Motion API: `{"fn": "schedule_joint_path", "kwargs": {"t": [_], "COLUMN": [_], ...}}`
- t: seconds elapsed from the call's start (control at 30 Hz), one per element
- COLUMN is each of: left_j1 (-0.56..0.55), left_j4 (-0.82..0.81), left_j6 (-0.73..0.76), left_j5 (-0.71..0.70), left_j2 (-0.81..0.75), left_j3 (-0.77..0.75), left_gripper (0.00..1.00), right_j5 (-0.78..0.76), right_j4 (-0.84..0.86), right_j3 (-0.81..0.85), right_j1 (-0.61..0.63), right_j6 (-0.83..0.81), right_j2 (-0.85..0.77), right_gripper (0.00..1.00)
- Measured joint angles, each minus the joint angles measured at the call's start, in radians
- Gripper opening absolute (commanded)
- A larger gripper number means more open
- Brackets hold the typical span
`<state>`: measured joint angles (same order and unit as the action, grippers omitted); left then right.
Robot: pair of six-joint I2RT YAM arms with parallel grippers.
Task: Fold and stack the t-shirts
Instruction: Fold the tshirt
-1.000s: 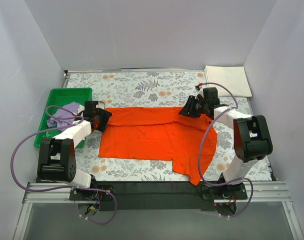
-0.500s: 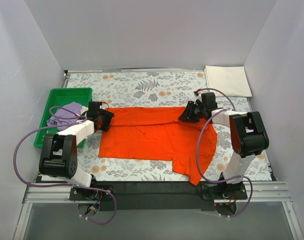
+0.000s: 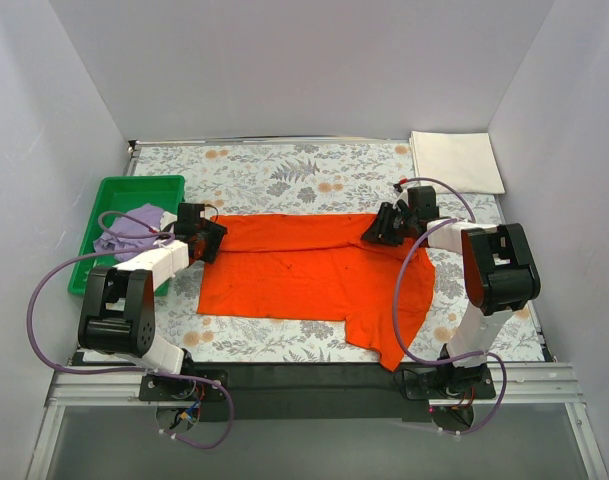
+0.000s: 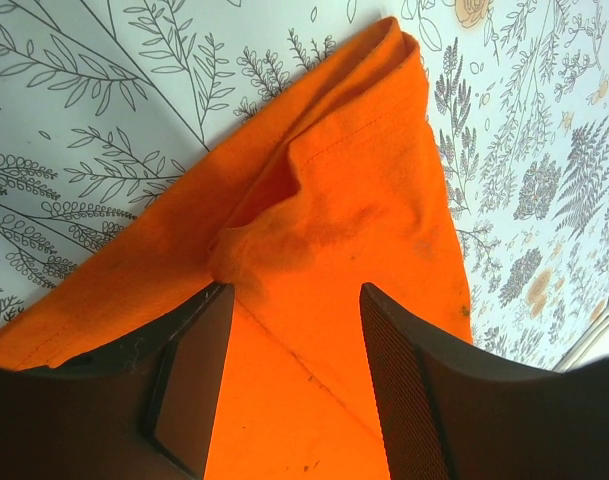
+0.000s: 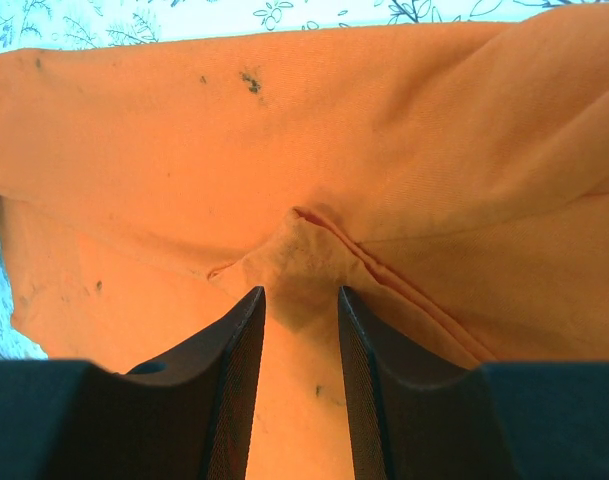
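Orange t-shirt (image 3: 314, 270), spread flat, long axis left to right

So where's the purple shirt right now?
In the top view the lilac t-shirt lies crumpled in the green tray at the table's left edge, just left of the left gripper and the orange t-shirt.

White-and-black left arm (image 3: 149, 265): reaches forward and inward from its base, wrist low. Black two-finger left gripper (image 4: 296, 295): pointed down, jaws well apart, both tips resting on the bright orange cloth t-shirt (image 4: 364, 200). White-and-black right arm (image 3: 489, 265): elbow raised, forearm angled inward. Black two-finger right gripper (image 5: 300, 295): pointed down, jaws narrow, open at a raised pucker of the same shirt.
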<state>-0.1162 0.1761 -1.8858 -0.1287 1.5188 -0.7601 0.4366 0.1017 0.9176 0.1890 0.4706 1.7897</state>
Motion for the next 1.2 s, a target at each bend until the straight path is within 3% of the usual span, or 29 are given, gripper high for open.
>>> {"fn": "schedule_joint_path", "kwargs": {"t": [0.47,0.77,1.2], "left_j1": [0.000,0.000,0.000], "left_j4": [0.010,0.011,-0.005], "left_j6": [0.006,0.024,0.144], "left_j5": [-0.014,-0.018,-0.092], "left_j2": [0.001,0.016,0.032], "left_j3": [0.000,0.000,0.000], "left_gripper": [0.51,0.37,0.32], "right_j5": [-0.004,-0.004,0.000], "right_j4": [0.000,0.003,0.016], "right_j3": [0.000,-0.004,-0.016], "right_j1": [0.000,-0.005,-0.011], "right_j6": [-0.003,-0.003,-0.003], "right_j2": [0.002,0.003,0.003], "right_gripper": [0.36,0.36,0.36]}}
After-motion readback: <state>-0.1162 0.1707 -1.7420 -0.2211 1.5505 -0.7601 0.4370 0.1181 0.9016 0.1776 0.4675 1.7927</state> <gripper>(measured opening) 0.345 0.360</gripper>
